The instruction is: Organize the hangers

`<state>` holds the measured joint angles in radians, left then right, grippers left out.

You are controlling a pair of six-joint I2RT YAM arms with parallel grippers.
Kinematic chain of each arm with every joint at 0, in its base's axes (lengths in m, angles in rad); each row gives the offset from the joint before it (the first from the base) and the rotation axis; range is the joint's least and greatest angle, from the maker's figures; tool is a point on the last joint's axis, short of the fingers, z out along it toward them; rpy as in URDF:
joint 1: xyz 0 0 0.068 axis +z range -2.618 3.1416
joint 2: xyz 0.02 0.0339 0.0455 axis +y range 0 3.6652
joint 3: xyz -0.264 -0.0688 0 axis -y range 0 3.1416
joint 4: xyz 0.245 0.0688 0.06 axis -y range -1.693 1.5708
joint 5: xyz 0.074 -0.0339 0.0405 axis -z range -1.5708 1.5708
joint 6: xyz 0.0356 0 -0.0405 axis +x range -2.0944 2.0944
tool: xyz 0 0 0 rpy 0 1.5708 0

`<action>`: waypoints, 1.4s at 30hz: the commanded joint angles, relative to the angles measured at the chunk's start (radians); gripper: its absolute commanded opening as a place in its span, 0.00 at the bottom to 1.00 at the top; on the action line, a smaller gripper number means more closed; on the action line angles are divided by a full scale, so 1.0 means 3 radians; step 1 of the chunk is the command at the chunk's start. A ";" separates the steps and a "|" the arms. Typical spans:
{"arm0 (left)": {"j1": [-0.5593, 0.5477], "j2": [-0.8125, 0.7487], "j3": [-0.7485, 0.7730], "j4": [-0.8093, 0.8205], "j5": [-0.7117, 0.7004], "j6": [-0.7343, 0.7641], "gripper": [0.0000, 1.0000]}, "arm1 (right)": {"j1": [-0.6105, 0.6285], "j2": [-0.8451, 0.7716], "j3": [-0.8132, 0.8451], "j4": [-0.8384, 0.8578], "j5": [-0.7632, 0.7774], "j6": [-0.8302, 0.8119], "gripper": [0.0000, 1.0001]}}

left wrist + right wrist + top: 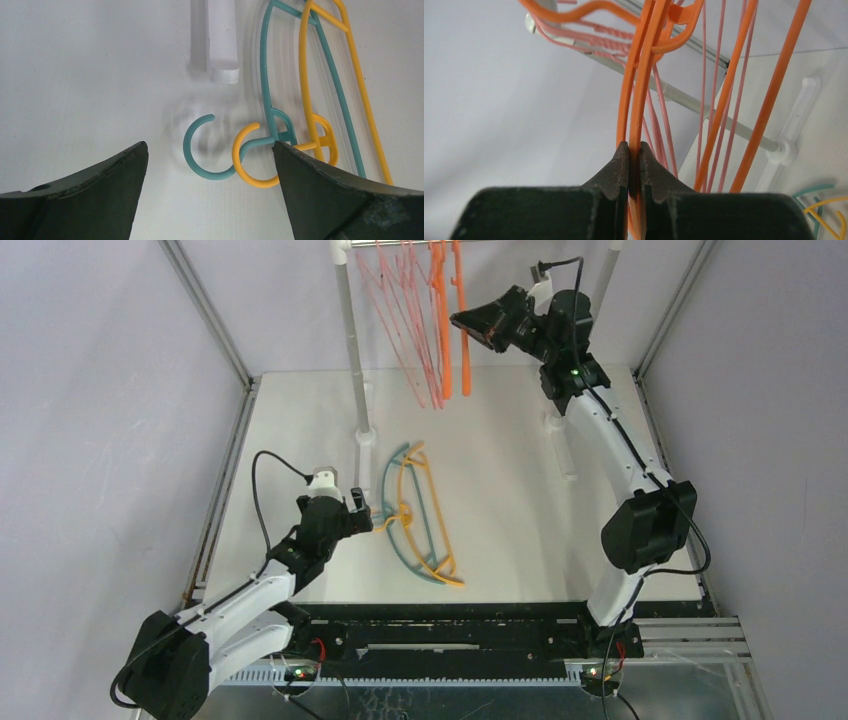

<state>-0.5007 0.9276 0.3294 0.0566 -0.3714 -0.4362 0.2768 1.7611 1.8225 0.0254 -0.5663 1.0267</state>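
L gripper (210,150): jaws fully apart, empty. Hooks of teal hanger (187,147) and yellow hanger (301,55) lie between the jaws on table (520,490). R gripper (634,152): clamped on orange hanger (636,110) at rack (350,340), 12 o'clock. Pink hangers (395,310) hang at its 9 o'clock.

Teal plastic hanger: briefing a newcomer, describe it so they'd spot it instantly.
On the white table, right of the rack's white pole, two hangers lie overlapped before the left gripper. The teal plastic hanger is leftmost; the other is a yellow plastic hanger.
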 commanded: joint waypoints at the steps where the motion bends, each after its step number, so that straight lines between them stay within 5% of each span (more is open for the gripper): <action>1: 0.0012 -0.0060 0.0159 0.0041 -0.0061 0.0053 1.00 | 0.0048 -0.0084 -0.0048 0.0014 0.0115 0.0033 0.02; 9: 0.0012 -0.0045 0.0165 0.0045 -0.0065 0.0058 0.99 | 0.0014 -0.0483 -0.0385 -0.0237 0.0353 -0.0433 0.46; 13: 0.0012 -0.0023 0.0165 0.0046 -0.0084 0.0068 1.00 | -0.0023 -0.0802 -0.0656 -0.0315 0.0484 -0.0646 0.55; 24: 0.0014 0.0074 0.0175 0.0052 -0.0115 0.0079 0.99 | 0.0101 -0.1749 -0.1714 -0.1148 0.1207 -0.1665 0.60; 32: 0.0012 0.0147 0.0185 0.0045 -0.0140 0.0041 0.99 | 0.1446 -0.1970 -0.2569 -0.1544 0.2334 -0.2029 0.60; 36: 0.0012 0.0186 0.0189 0.0051 -0.0103 0.0014 0.99 | 0.1948 -0.1764 -0.2882 -0.1275 0.2140 -0.2186 0.59; 42: 0.0012 0.0222 0.0201 0.0041 -0.0081 0.0002 0.99 | 0.2057 -0.1370 -0.3108 -0.0684 0.1557 -0.2237 0.55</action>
<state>-0.5007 0.9932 0.3298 0.0498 -0.3893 -0.4366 0.8818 1.2999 0.8982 -0.3470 -0.0101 0.4072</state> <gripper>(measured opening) 0.994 0.564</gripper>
